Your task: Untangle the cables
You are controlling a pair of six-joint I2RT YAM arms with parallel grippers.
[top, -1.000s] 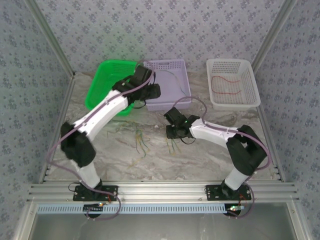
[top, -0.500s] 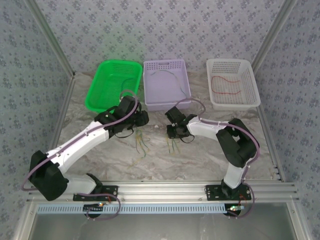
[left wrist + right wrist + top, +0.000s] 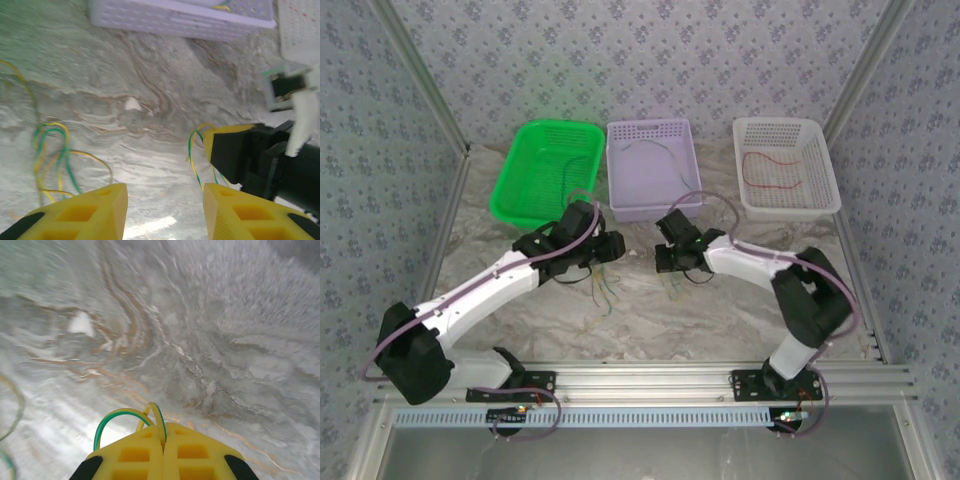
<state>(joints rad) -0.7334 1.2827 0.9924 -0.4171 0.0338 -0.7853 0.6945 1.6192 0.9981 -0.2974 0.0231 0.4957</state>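
Note:
Thin yellow-and-green cables (image 3: 604, 288) lie in a loose tangle on the marble table between the arms, and show as loops (image 3: 50, 155) at the left of the left wrist view. My right gripper (image 3: 665, 263) is shut on a yellow-green cable loop (image 3: 152, 415); its pads (image 3: 150, 452) meet, and strands hang below it (image 3: 676, 290). My left gripper (image 3: 607, 247) hovers open just left of it, fingers (image 3: 80, 212) partly apart over bare table. The right gripper (image 3: 235, 155) and its held cable (image 3: 192, 150) appear ahead.
Three baskets stand at the back: green (image 3: 525, 170) with a dark wire, purple (image 3: 650, 195) with a pale wire, white (image 3: 825, 195) with a red wire (image 3: 770, 170). The purple basket's front wall (image 3: 180, 20) is close ahead of the left gripper.
The left arm swung down from over the baskets to above the table. The right gripper closed on the cable, shifting slightly.

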